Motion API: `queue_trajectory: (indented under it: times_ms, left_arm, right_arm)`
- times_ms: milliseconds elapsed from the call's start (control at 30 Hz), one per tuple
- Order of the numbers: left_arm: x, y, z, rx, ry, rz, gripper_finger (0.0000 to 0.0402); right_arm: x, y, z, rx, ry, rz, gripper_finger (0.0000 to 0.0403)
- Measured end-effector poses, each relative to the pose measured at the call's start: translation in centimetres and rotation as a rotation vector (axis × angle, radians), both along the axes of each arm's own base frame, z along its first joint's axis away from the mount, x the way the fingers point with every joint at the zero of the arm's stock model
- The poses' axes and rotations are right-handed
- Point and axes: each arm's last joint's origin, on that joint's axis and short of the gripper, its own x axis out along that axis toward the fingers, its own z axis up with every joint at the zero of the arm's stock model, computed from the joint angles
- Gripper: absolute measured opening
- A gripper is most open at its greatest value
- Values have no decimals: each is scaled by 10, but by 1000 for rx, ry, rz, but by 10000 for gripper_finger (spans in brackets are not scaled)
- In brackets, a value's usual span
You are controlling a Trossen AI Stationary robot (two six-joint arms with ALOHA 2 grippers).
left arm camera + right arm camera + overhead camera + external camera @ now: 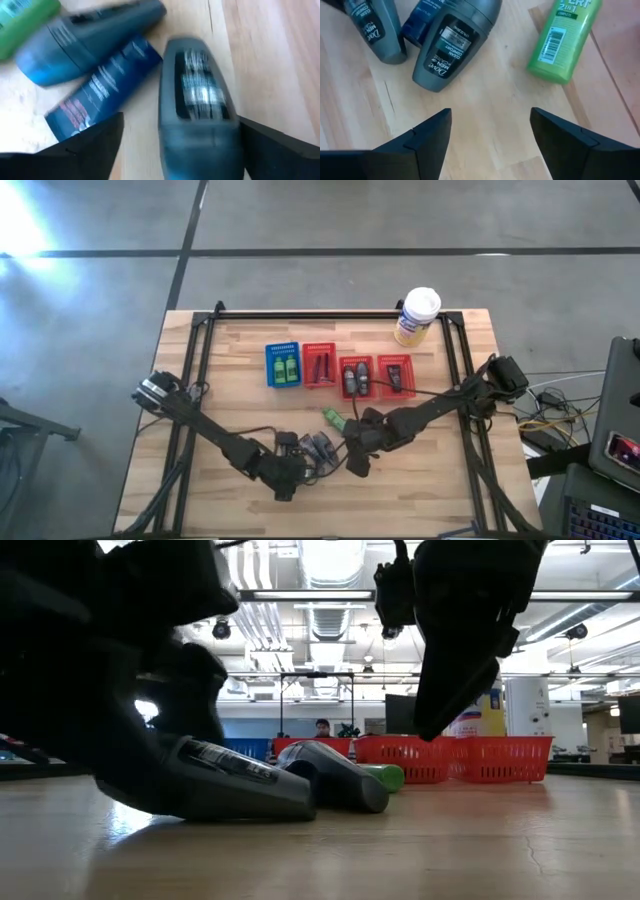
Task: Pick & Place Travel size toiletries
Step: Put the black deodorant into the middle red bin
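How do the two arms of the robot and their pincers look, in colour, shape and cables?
Both arms are dark, nearly black, built of slim jointed links, with thin dark cables running along them. The left pincer and the right pincer each end in two fingers. In the wrist views the fingers are matte black, flat and wedge-shaped, tapering to points. No markings are legible on them.

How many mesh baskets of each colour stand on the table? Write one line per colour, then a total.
Blue basket: 1
Red baskets: 3
Total: 4
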Motion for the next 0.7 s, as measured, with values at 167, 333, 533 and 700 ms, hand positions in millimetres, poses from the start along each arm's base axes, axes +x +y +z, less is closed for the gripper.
queue_trajectory:
  times_ms: [167,333,533,700]
  left_arm:
    - [-3,0,-3,-30,62,-35,291]
    - [-3,-1,-2,-18,56,-62,232]
    - [-5,2,1,4,66,-80,206]
    - [-14,15,24,42,63,-28,206]
  right_arm:
    - [1,0,1,2,-9,4,254]
    - [4,1,2,16,-42,3,246]
    - [9,6,6,115,-87,34,236]
    - [12,5,11,223,-100,15,229]
